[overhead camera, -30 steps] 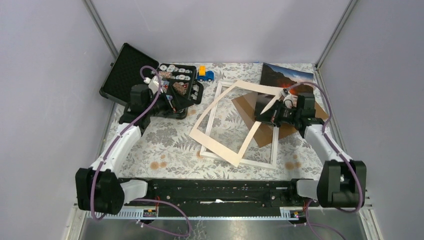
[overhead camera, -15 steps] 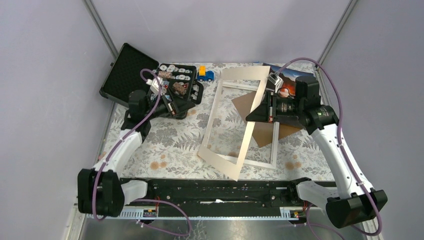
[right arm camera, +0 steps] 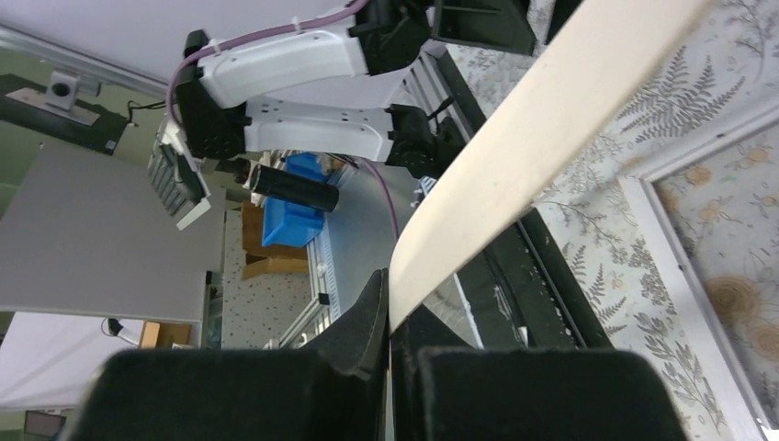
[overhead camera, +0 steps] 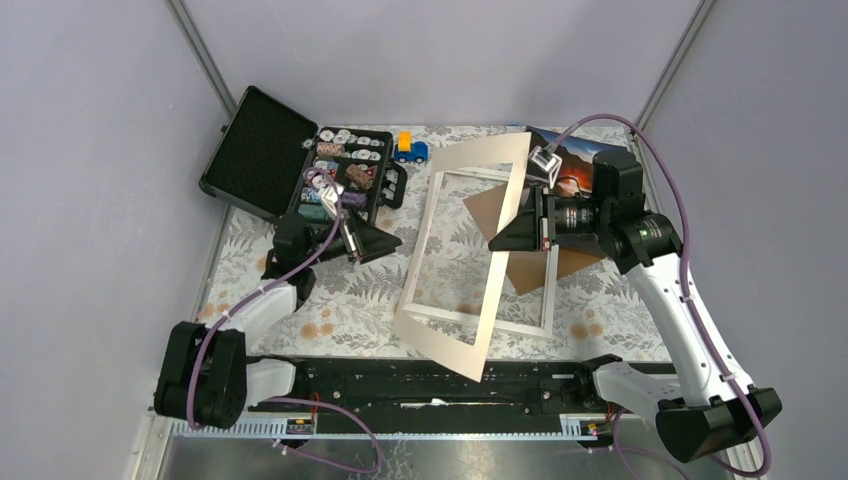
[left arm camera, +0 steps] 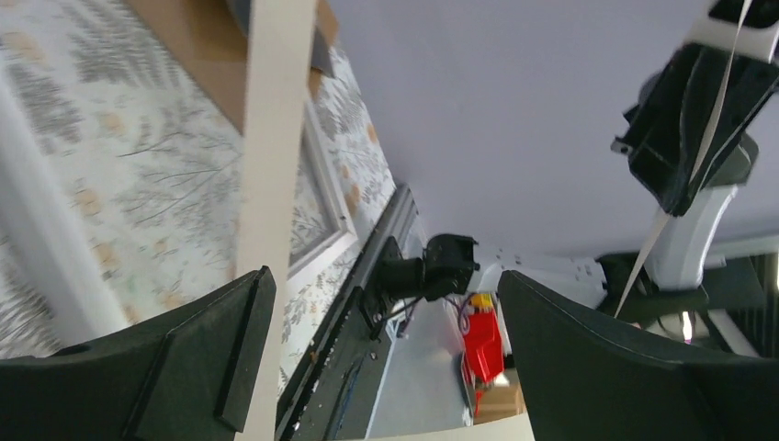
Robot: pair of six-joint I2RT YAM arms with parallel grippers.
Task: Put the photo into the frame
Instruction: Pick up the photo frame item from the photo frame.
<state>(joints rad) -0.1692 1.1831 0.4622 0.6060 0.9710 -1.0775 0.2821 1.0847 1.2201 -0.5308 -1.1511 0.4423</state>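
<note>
1. The right claw (overhead camera: 512, 233) is pressed together on the right edge of the cream mat board (overhead camera: 440, 340). The wrist view shows the thin edge caught between its two fingers.
2. This grip holds the mat board tilted steeply, with its right edge high and its left side low. I think the reason is to take it off the frame (overhead camera: 550, 295) so that the opening becomes free.
3. The frame lies flat in the middle of the counter. A brown backing board (overhead camera: 487, 210) lies partly under its right side.
4. The photo (overhead camera: 580, 155) is at the far right corner, behind the right wrist and partly over the frame's far right corner. It is not yet inside, so the main step is not done.
5. The left claw (overhead camera: 378, 243) has its fingers wide apart and holds nothing. It points toward the mat board, perhaps to receive or steady it.
6. The right arm rises high from its base, bends at the elbow, and its forearm reaches level toward the left.
7. The left arm lies low and stretched forward, with the wrist turned to the right.
</note>
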